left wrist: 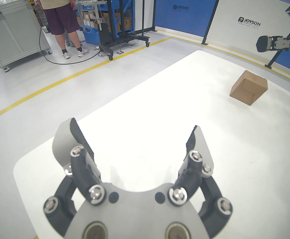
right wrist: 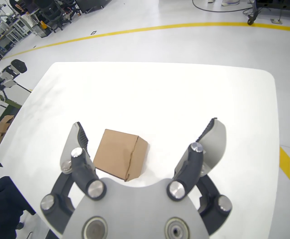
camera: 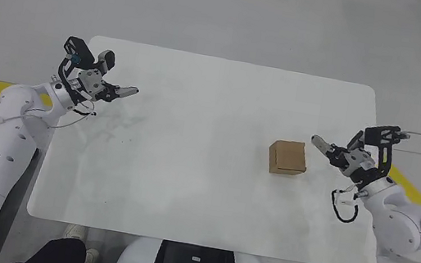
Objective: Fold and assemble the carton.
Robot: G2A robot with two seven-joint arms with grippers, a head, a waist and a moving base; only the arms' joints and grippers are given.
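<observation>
A small brown carton [camera: 287, 157] stands folded into a box on the right half of the white table [camera: 186, 177]. Seen from the left wrist, the carton [left wrist: 248, 87] shows an open side with a hollow inside. My right gripper [camera: 318, 143] hovers just right of it, open and holding nothing; from its wrist view the carton [right wrist: 121, 154] lies a short way beyond the fingers [right wrist: 78, 133], apart from them, with closed faces and a seam. My left gripper [camera: 127, 91] is open and bare over the table's far left part, far from the carton.
The table's rounded edges are close to both grippers. Flat cardboard pieces [right wrist: 5, 125] lie off the table beside it. Yellow floor lines [left wrist: 68, 78] run around the work area.
</observation>
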